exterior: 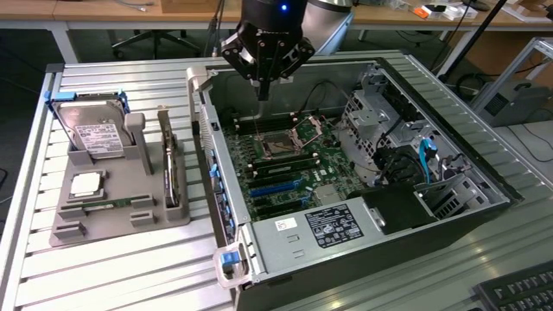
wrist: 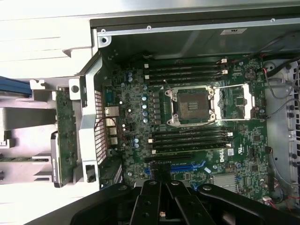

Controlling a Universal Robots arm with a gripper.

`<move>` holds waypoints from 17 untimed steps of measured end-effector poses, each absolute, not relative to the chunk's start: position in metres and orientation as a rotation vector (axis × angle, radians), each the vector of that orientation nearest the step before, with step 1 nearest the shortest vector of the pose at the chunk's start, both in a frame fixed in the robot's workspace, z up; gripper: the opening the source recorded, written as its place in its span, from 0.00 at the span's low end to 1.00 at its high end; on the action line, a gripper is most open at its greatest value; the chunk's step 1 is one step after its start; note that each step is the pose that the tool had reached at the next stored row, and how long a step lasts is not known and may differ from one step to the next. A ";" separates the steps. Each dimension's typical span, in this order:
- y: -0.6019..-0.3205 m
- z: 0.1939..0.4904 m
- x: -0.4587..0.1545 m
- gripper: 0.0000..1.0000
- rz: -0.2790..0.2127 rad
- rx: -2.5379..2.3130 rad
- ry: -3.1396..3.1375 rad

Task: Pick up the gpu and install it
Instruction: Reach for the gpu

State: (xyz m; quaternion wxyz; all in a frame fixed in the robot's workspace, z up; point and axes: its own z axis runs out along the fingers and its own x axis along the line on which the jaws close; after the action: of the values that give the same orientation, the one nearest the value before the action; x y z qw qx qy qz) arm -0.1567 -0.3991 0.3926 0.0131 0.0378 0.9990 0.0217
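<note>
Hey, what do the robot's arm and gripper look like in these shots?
The arm is a rounded silver-grey tube ending in a black wrist with a small blue light. The gripper is matte black, built from bolted linkage bars that taper to a slim tip.

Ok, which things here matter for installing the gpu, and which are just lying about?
Part of the job:
- gpu, standing on edge in the grey holder
- open computer case with its motherboard
- gripper, fingers shut on nothing, above the case

Lying about:
- hard drive, processor and memory stick in the same holder
- keyboard
</note>
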 end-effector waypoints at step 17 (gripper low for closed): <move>-0.399 0.392 -0.161 0.11 0.068 0.118 3.112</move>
State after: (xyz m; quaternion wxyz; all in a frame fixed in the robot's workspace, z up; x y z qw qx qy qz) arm -0.1614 -0.3991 0.3924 0.0131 0.0379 0.9990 0.0217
